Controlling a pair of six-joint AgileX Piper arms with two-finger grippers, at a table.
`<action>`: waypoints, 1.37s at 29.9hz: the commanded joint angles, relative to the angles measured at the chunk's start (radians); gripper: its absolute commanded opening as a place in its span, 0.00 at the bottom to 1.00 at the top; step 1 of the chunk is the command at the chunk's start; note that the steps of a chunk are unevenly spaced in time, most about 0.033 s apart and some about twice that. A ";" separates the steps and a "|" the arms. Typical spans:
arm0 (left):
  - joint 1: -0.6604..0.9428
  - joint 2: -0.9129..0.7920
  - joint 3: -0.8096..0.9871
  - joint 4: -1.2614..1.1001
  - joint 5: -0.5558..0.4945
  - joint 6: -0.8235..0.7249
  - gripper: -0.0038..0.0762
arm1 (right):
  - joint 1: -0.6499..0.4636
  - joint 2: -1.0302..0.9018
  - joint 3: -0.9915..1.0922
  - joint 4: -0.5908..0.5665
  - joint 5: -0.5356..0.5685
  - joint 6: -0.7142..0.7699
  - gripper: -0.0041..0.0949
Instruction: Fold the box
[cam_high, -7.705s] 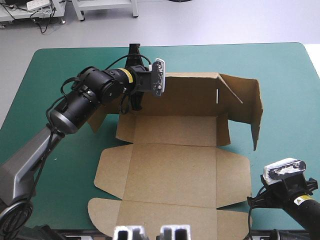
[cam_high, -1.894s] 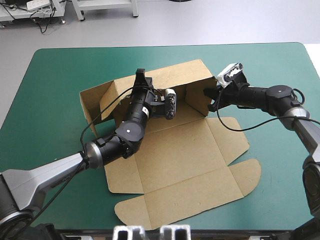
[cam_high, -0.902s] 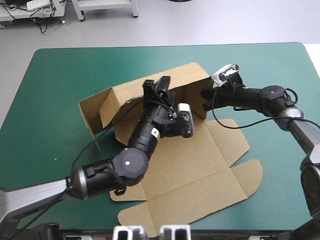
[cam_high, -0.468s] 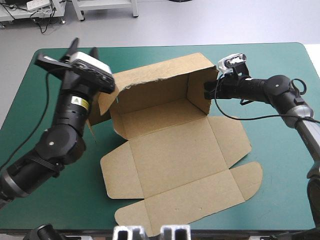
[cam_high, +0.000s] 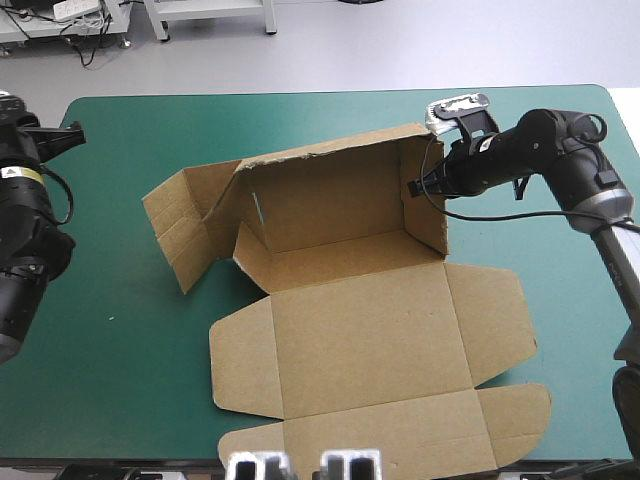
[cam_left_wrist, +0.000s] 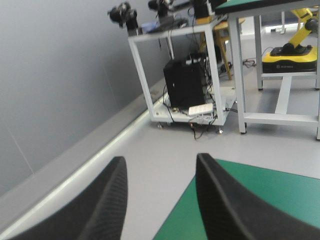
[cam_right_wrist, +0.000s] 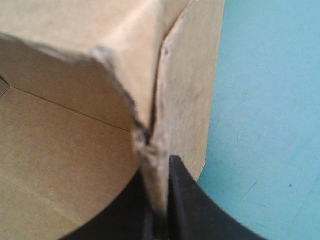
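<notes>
Box: one brown box (cam_high: 350, 340), mid-tabletop and only part way up, its flat panels running out to the near edge.
Tabletop: one tabletop (cam_high: 120, 400), teal-green, with nothing on it but the board in the high view.
Right gripper: the right gripper (cam_high: 418, 187) is in at the far right of the box. Its black fingers are pinched all but together with the board's top edge between them. The right wrist view shows the sheet squeezed right where two walls meet in a corner.
Left gripper: the left gripper (cam_left_wrist: 160, 167) is out of play, its fingers standing well apart with nothing between them. It looks out past the table's far left corner, and the arm sits at the left edge.
Done so far: the far wall (cam_high: 330, 195) is standing. The right side wall (cam_high: 425, 205) is up against it, held there by that pinch.
Left to do: the left side panel (cam_high: 180, 225) leans outward toward the left edge, not squared up. No near wall is raised and no flap looks tucked. The big near panels and their side flaps lie flat. My read is under halfway, with the left side as the obvious next job.
Count: one box, with two walls up and one panel leaning. Two grippers, one clamped on board and one empty.
</notes>
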 joint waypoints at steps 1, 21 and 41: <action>0.131 -0.010 -0.028 -0.194 -0.088 0.023 0.44 | -0.002 -0.010 -0.065 0.004 0.018 0.040 0.04; 0.229 0.151 -0.028 -1.030 0.040 0.760 0.44 | -0.002 0.382 -0.211 -0.070 -0.006 -0.119 0.14; 0.229 0.181 -0.028 -1.053 0.082 0.821 0.44 | -0.002 0.295 -0.580 -0.123 0.195 -0.063 0.46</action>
